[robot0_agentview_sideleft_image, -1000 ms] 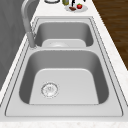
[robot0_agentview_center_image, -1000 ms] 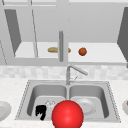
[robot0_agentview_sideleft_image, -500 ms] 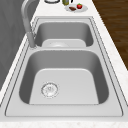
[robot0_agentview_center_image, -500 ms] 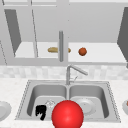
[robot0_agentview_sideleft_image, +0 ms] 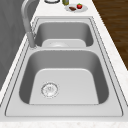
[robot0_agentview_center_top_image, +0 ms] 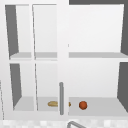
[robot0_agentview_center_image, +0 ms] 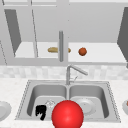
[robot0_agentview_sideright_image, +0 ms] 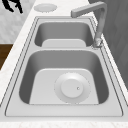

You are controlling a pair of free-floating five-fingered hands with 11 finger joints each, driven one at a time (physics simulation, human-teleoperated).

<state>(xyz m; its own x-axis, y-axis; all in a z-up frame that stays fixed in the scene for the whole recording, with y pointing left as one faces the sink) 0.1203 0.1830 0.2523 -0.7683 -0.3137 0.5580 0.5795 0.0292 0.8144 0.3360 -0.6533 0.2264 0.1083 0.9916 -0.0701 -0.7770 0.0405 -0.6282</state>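
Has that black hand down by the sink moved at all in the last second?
No. The left hand sits at the same spot against the sink's front rim, left of the red ball, as before.

You are looking at a kitchen. A steel double sink [robot0_agentview_sideleft_image: 63, 75] with a tall faucet [robot0_agentview_center_image: 72, 72] sits in a pale stone countertop [robot0_agentview_sideright_image: 15, 50]. Above it, an open wall cabinet [robot0_agentview_center_top_image: 64, 60] has shelves with a bread roll [robot0_agentview_center_image: 53, 49] and an orange fruit [robot0_agentview_center_image: 82, 51]. A plate [robot0_agentview_sideright_image: 72, 88] lies in one basin.
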